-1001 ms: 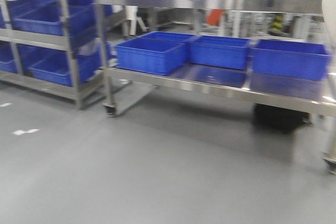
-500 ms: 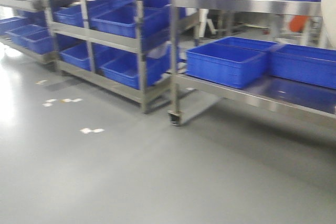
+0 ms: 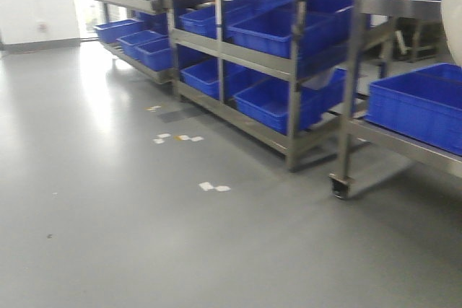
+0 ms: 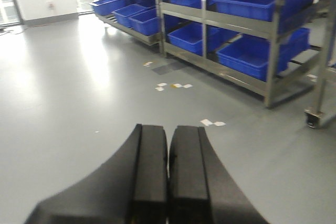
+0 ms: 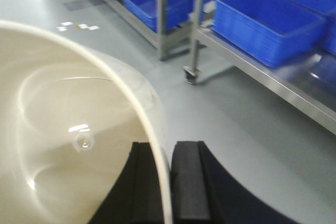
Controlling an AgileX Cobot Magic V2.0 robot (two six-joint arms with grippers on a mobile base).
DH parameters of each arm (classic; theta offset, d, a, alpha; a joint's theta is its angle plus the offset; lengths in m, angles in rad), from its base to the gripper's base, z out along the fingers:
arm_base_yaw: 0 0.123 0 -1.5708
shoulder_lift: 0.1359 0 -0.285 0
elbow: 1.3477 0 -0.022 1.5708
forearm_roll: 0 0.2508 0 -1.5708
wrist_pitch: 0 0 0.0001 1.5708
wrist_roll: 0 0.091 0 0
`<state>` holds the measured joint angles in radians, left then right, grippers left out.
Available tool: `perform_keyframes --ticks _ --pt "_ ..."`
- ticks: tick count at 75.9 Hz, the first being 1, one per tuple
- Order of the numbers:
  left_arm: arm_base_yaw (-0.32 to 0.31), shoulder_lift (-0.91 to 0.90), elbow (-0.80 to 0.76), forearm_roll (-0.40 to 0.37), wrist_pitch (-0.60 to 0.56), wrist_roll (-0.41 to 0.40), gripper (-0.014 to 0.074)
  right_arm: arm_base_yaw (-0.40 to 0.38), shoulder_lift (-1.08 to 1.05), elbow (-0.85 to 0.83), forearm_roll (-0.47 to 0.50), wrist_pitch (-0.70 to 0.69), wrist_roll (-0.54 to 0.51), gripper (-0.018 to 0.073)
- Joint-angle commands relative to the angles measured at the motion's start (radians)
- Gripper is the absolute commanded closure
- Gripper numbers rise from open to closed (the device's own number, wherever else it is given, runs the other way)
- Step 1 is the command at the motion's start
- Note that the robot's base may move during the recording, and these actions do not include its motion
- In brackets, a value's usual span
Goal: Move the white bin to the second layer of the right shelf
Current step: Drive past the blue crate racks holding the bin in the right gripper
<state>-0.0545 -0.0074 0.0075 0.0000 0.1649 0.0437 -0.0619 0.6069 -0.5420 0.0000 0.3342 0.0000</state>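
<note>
The white bin (image 5: 63, 129) fills the left of the right wrist view, cream and glossy inside, held above the grey floor. My right gripper (image 5: 167, 145) is shut on its rim, one finger inside the wall and one outside. In the front view a sliver of the bin (image 3: 455, 12) shows at the right edge. My left gripper (image 4: 168, 127) is shut with nothing between its black pads, hanging over bare floor. The right shelf second layer is partly in view.
Steel racks (image 3: 292, 63) loaded with blue crates (image 3: 278, 30) run along the back. A wheeled steel table (image 3: 404, 146) with a blue crate (image 3: 422, 110) stands at the right, its caster (image 3: 339, 187) on the floor. White tape marks (image 3: 214, 187) dot the grey floor.
The front view has swung left: the wheeled table and racks slid to the right and more racks and a white wall came into view. The bin stays at the right edge.
</note>
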Motion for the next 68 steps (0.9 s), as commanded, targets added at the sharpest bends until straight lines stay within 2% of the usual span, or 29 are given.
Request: perform_keyframes --ticks 1,68 --pt "-0.003 -0.014 0.037 0.000 -0.087 -0.005 0.0512 0.001 -0.002 -0.033 0.009 -0.101 0.000 0.0511" --pt "-0.003 -0.014 0.037 0.000 -0.087 -0.005 0.0512 0.001 -0.002 -0.033 0.009 -0.101 0.000 0.0511"
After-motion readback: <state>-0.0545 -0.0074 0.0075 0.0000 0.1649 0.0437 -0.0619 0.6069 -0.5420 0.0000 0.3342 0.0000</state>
